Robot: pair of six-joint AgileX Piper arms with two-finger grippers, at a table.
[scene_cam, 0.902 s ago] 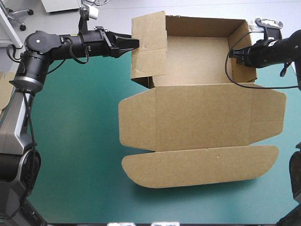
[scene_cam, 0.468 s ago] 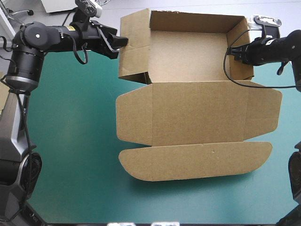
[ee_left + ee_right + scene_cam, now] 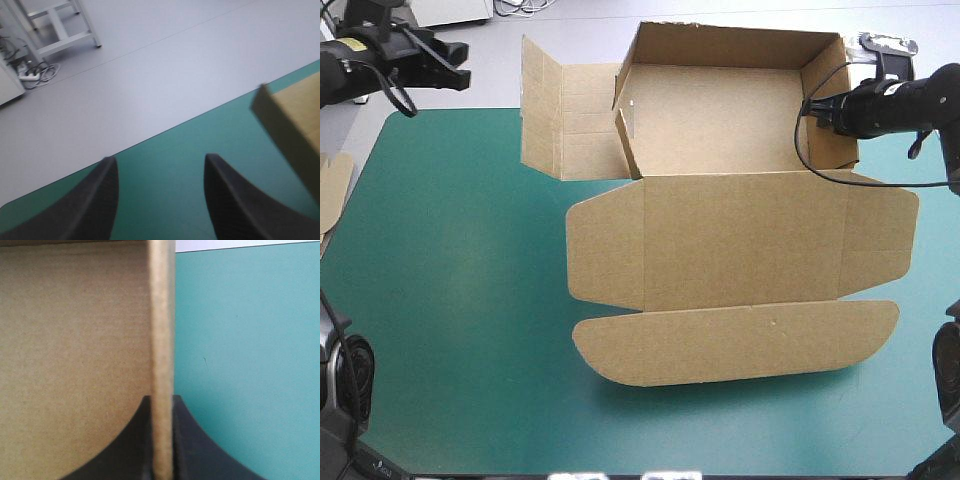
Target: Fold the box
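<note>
The brown box (image 3: 720,130) lies in the middle of the table with its back wall and right wall raised. Its lid (image 3: 740,240) and front flap (image 3: 735,345) lie flat toward me. The long left side flap (image 3: 570,120) leans outward, raised off the cover. My right gripper (image 3: 812,108) is shut on the top edge of the right wall (image 3: 162,340), which stands between its fingers (image 3: 162,400). My left gripper (image 3: 455,65) hangs open over the table's far left corner, apart from the box. Nothing is between its fingers (image 3: 160,157), and a box edge (image 3: 290,130) shows off to one side.
An edge of more brown board (image 3: 332,190) shows at the table's left edge. The teal-green cover (image 3: 460,300) shows bare left of the box and in front of it. The table's far edge runs just behind the box.
My left gripper has let go of the left side flap and drawn back to the far left. The flap has tipped outward but stays raised. The right gripper keeps its hold.
</note>
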